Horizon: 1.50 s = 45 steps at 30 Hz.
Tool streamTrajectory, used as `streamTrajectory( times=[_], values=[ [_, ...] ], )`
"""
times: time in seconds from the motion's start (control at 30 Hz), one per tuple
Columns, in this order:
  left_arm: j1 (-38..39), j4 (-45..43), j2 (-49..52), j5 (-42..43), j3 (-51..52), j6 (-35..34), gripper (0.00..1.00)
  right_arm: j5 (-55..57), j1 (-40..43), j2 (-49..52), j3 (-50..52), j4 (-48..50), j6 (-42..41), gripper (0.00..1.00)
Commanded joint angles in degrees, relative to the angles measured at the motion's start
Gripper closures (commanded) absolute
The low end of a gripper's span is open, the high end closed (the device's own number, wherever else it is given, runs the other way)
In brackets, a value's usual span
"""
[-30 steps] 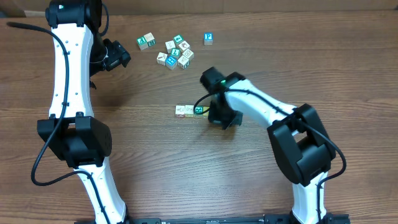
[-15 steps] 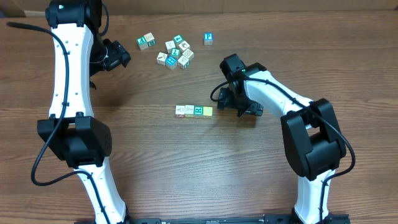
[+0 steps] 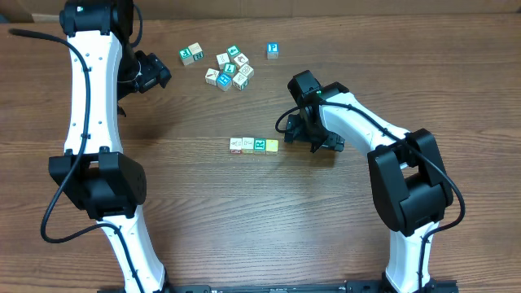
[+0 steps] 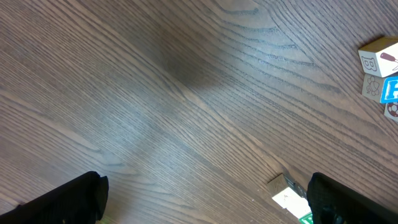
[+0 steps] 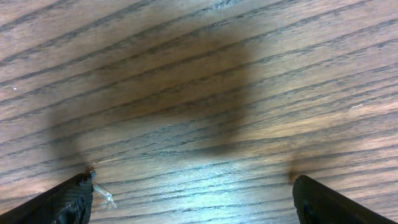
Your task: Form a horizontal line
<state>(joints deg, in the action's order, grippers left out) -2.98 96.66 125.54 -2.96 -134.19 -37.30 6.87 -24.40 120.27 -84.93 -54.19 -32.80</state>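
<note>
Four small cubes form the horizontal line [image 3: 254,145] at the table's middle: two whitish cubes on the left, then a teal-and-white cube [image 3: 260,145], with a yellow cube [image 3: 272,146] at the right end. They sit side by side and touching. My right gripper [image 3: 311,136] hangs just right of the yellow cube, apart from it. It is open, and the right wrist view shows only bare wood between its fingers [image 5: 59,202]. My left gripper [image 3: 159,75] is far back on the left, open and empty [image 4: 205,199].
A loose jumble of white and teal cubes [image 3: 229,68] lies at the back. A white-and-green cube [image 3: 191,54] lies to its left and also shows by my left gripper's right finger [image 4: 287,196]. A lone blue cube [image 3: 273,50] sits to the right.
My right gripper has moved away from the yellow cube at the row's right end, opened, and drawn back to the right. The left arm has not moved.
</note>
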Motion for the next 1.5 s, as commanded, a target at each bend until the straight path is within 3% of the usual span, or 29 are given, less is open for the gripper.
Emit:
streamTrajectory(
  times=[0.0,0.43,0.77,1.13,1.33,1.47],
  values=[
    [0.4,0.1,0.4,0.0,0.0,0.5,0.0,1.0,0.3,-0.7,0.6,0.2,0.3,0.0],
    [0.4,0.1,0.4,0.0,0.0,0.5,0.01,0.6,2.2,-4.4,0.6,0.2,0.2,0.0],
    [0.4,0.1,0.4,0.0,0.0,0.5,0.0,1.2,2.3,-21.3,0.6,-0.1,0.3,0.0],
    [0.4,0.1,0.4,0.0,0.0,0.5,0.0,13.2,3.3,-44.2,0.6,-0.5,0.6,0.0],
    [0.4,0.1,0.4,0.0,0.0,0.5,0.0,10.6,3.3,-52.5,1.4,7.0,22.2,0.0],
    [0.4,0.1,0.4,0.0,0.0,0.5,0.01,8.0,5.3,-58.1,6.7,15.5,23.9,0.0]
  ],
)
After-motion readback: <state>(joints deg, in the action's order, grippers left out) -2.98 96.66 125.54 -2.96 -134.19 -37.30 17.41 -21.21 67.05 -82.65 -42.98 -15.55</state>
